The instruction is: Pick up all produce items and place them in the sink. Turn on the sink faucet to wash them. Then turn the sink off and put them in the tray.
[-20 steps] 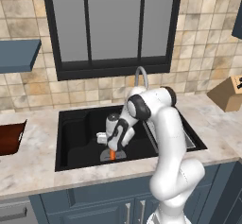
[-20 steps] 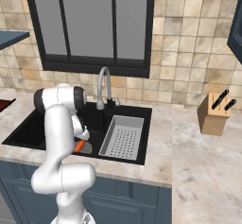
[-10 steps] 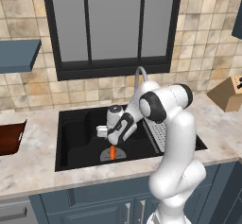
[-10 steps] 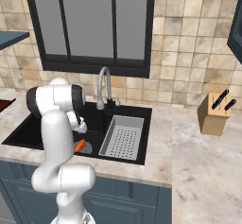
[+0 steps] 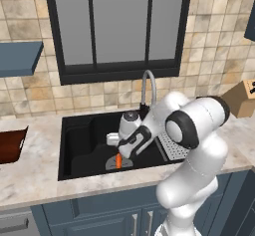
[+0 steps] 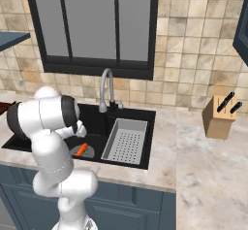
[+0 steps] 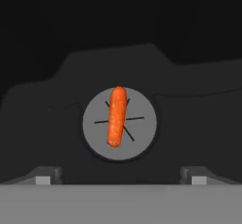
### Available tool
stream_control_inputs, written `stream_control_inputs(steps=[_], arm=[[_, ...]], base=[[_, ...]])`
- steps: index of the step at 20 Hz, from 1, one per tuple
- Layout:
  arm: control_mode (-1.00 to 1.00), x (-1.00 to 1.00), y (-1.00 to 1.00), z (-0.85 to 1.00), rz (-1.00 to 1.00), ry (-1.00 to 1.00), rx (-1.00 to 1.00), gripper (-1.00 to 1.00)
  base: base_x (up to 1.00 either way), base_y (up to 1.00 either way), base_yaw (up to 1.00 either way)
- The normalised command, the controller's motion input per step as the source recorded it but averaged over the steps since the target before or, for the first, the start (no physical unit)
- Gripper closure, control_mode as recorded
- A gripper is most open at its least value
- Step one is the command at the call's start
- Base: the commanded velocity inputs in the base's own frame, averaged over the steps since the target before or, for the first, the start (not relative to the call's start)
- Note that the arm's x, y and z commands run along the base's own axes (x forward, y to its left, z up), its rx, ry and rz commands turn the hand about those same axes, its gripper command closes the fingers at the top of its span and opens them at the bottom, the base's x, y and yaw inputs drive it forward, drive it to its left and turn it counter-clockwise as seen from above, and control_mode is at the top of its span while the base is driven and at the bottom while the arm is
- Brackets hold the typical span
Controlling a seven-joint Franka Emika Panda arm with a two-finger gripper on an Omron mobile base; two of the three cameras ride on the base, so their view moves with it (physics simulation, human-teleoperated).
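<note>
Hand view: carrot (image 7: 116,116) on sink (image 7: 189,100) drain disc (image 7: 142,133); tool (image 7: 120,178) spread

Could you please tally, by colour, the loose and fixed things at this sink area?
Orange: 1, the carrot lying on the drain disc.
Black: 1, the sink.
Silver: 1, the faucet.
Light grey: 1, the drainer basket.
Reddish-brown: 1, the tray.
Tan: 1, the knife block.
Total: 6
</note>
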Motion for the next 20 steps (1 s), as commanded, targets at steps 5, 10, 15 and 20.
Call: stream_control_inputs(steps=[5, 10, 15, 20], arm=[[-1.00, -0.46, -0.02, 0.87, 0.12, -0.01, 0.05, -1.00], [-1.00, -0.29, 0.00, 0.97, 0.15, 0.00, 0.01, -1.00], [-1.00, -0.34, 0.00, 0.90, 0.16, 0.00, 0.00, -1.00], [-1.00, -0.44, 0.00, 0.71, 0.14, 0.00, 0.00, -1.00]], base=[[0.00, 0.00, 0.00], [0.00, 0.00, 0.00], [0.00, 0.00, 0.00], [0.00, 0.00, 0.00]])
